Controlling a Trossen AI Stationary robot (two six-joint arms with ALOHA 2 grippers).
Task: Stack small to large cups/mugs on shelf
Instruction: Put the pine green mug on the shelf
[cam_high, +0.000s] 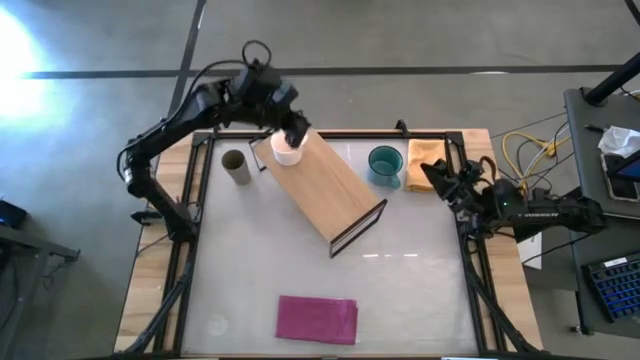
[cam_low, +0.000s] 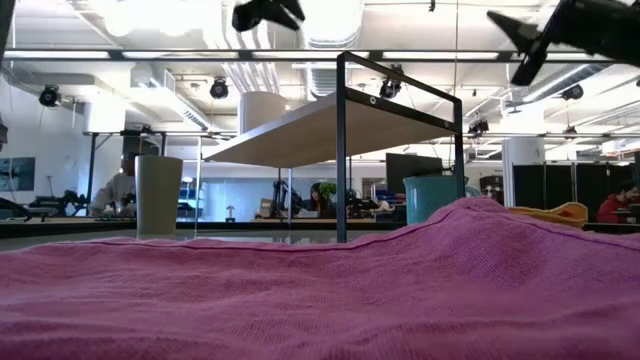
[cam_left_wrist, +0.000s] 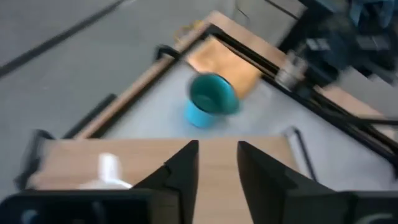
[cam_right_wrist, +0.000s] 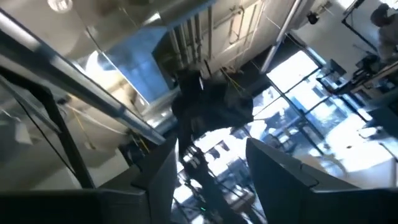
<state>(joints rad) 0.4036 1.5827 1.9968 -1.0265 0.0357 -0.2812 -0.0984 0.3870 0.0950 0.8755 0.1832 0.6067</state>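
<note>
The white mug (cam_high: 287, 152) stands on the far left end of the light-wood shelf (cam_high: 325, 188); it also shows in the low view (cam_low: 262, 112). My left gripper (cam_high: 298, 130) hovers open just above and beside the mug, over the board (cam_left_wrist: 217, 163). The olive-brown cup (cam_high: 235, 167) stands upright on the table left of the shelf. The teal mug (cam_high: 384, 163) stands on the table right of the shelf, and also shows in the left wrist view (cam_left_wrist: 210, 99). My right gripper (cam_high: 438, 176) is moving, open at the table's right edge, raised and tipped upward.
An orange cloth (cam_high: 425, 163) lies at the far right beside the teal mug, under my right gripper. A magenta cloth (cam_high: 316, 318) lies flat near the front edge. The shelf's black wire frame (cam_high: 358, 228) stands at its near right end.
</note>
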